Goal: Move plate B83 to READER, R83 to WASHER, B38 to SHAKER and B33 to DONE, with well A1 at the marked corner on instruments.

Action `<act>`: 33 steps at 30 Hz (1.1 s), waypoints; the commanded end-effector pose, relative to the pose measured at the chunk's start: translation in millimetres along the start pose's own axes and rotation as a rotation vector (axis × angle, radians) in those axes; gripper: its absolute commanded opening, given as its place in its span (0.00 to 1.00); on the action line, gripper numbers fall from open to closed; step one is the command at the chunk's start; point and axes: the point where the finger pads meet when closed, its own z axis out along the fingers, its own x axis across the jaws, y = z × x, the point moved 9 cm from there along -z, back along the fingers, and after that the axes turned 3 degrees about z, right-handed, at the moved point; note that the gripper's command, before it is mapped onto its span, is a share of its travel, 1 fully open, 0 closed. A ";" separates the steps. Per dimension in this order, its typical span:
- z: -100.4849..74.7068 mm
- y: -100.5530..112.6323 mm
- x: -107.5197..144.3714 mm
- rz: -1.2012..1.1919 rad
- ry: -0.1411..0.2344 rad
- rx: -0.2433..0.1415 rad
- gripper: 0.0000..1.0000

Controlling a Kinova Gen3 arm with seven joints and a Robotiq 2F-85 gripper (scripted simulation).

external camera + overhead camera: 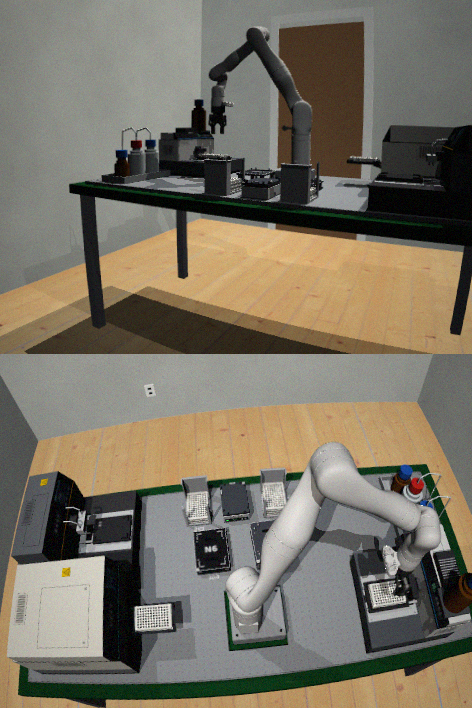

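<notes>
The tool [403, 585], fully open and empty, hung over the right-hand station's plate [385, 593]. Three bottles [414, 487] stood behind; four white plates showed on the table [320, 594].

A lab bench in a plain room: green-edged table [150, 196] crowded with dark instrument housings [40, 519], white well plates [153, 617], capped reagent bottles [415, 488] with tubing, a big beige box [57, 609], a robot arm [300, 519] mounted mid-deck. Wooden floor [280, 285], brown door [325, 90] behind.
</notes>
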 end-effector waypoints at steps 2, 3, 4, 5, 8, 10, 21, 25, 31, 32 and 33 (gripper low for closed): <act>-0.5 13.1 0.3 0.000 0.001 0.000 1.00; -0.6 16.5 0.4 0.000 0.001 0.000 1.00; -0.6 19.8 0.5 0.000 0.001 0.000 1.00; -0.6 23.1 0.6 0.000 0.001 0.000 1.00; -0.6 33.1 0.9 0.000 0.001 0.000 1.00; -0.6 39.8 1.1 0.000 0.001 0.000 1.00; -0.6 69.7 2.0 0.000 0.001 0.000 1.00; -0.6 76.9 2.2 0.000 0.001 0.000 1.00; -0.6 76.9 2.2 0.000 0.001 0.000 1.00; -0.6 76.9 2.2 0.000 0.001 0.000 1.00; -0.6 76.9 2.2 0.000 0.001 0.000 1.00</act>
